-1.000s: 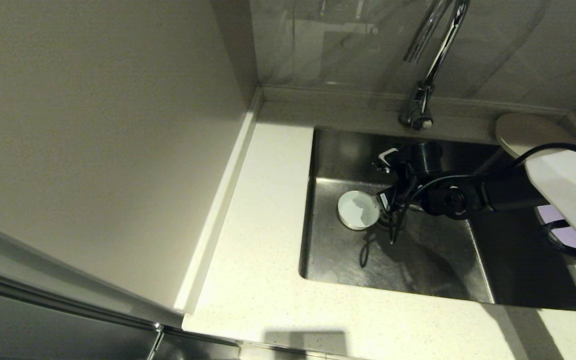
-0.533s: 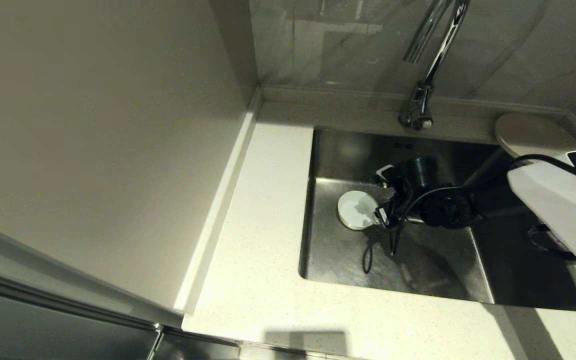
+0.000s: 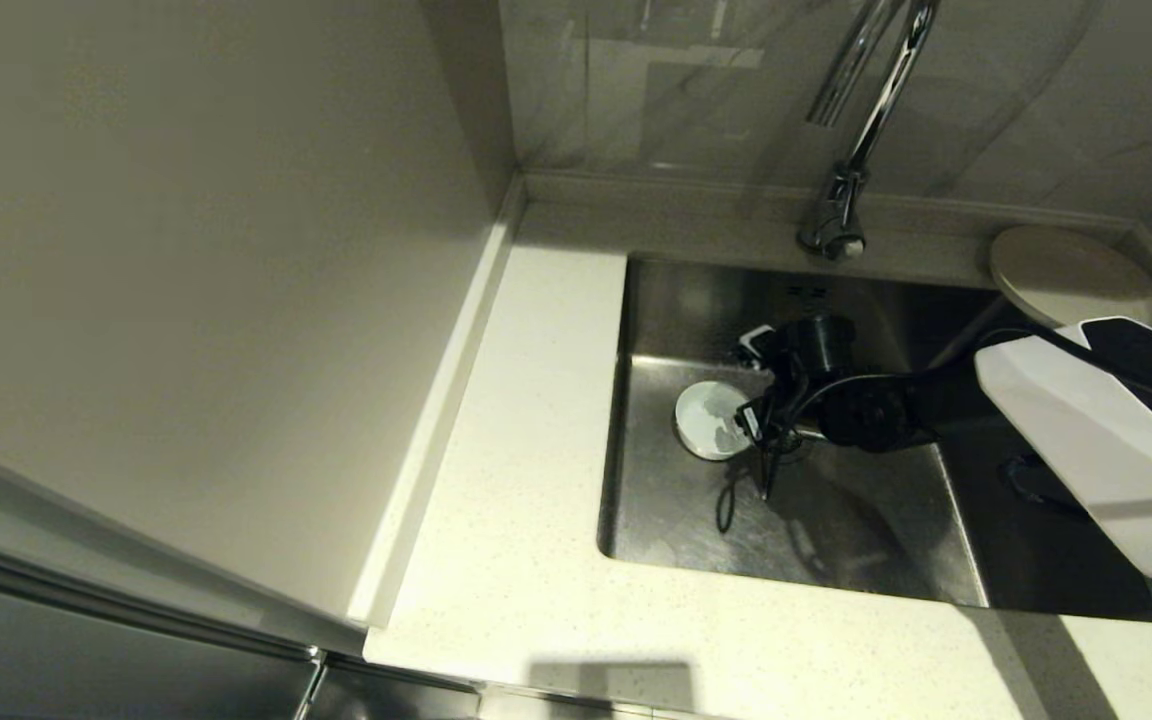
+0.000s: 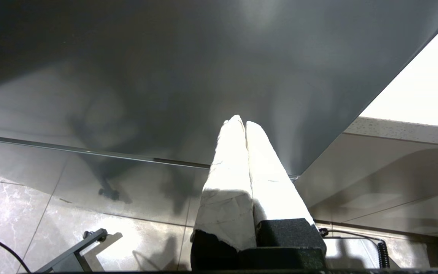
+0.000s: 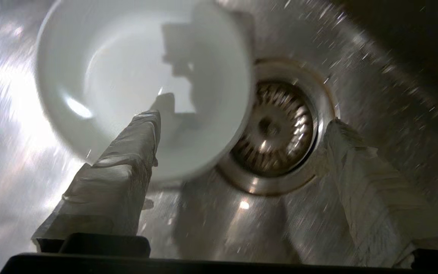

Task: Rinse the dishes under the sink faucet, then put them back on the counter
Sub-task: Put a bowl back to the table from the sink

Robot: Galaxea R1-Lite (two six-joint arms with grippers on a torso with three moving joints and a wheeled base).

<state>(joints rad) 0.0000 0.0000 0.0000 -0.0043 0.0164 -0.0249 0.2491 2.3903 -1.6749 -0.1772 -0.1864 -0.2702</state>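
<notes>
The small white bowl (image 3: 708, 420) (image 5: 127, 76) stands upright on the floor of the steel sink (image 3: 836, 540), next to the round strainer drain (image 5: 276, 129). My right gripper (image 3: 751, 425) (image 5: 243, 120) reaches down into the sink and is open. One finger (image 5: 135, 144) is inside the bowl and the other (image 5: 356, 171) is outside, beyond the drain, so the bowl's rim lies between them. The beige plate (image 3: 1076, 275) rests on the counter at the back right. My right arm hides the lavender plate. The left gripper (image 4: 245, 122) is shut and empty, parked below counter height.
The chrome faucet (image 3: 841, 215) rises behind the sink, its spout high above the basin. The speckled counter (image 3: 526, 450) runs along the sink's left and front. A tall wall panel (image 3: 186, 300) stands left of it. My white right forearm (image 3: 1086, 440) crosses the sink's right side.
My right arm has moved left and lower in the sink, bringing the open gripper over the bowl's rim. The forearm now covers the lavender plate. The bowl has not moved.
</notes>
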